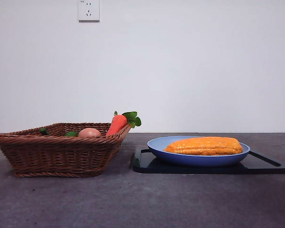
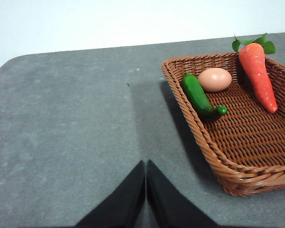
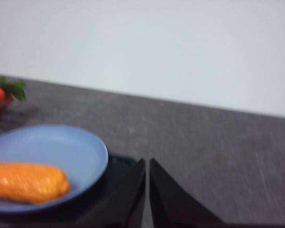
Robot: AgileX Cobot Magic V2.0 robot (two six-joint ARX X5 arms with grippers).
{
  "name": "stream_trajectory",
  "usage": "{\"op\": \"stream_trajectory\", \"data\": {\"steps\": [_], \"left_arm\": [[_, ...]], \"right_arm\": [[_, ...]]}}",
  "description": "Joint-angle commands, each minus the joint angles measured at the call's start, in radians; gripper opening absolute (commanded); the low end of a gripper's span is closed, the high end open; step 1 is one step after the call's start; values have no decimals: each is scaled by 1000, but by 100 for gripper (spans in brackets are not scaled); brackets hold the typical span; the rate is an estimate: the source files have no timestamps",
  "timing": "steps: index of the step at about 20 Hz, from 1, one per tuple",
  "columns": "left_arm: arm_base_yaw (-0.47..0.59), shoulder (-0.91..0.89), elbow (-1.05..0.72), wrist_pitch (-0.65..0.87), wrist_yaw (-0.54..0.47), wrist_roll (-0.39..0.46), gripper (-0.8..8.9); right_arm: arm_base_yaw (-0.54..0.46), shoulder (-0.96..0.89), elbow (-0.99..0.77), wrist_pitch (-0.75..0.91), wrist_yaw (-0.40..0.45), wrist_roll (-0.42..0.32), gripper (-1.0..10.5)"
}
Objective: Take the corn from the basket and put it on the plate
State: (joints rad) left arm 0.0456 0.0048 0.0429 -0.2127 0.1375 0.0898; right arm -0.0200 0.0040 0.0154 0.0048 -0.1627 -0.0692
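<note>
Glossy yellow-orange corn (image 1: 204,146) resting on light-blue plate (image 1: 159,148); both grippers closed, empty; rolling toward front or back rim if nudged.

Low front view; wrist views, one blurry.

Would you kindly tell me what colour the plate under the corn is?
Light blue; the plate shows best in the front view.

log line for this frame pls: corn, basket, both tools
corn: on plate | basket: carrot, egg, green veg | left tool: shut, empty | right tool: shut, empty
</note>
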Motion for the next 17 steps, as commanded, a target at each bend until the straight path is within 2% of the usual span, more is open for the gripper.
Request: {"op": "stream_trajectory", "data": {"steps": [1,7,17], "left_arm": [[3,-2,-9,-53,8,-5,7],[3,-2,-9,-53,8,-5,7],[3,-2,-9,-53,8,-4,7]], "right_arm": [[5,-1,-6,-51,6,18,2],[5,0,-6,-134,6,36,2],[5,0,-6,-111,7,36,2]]}}
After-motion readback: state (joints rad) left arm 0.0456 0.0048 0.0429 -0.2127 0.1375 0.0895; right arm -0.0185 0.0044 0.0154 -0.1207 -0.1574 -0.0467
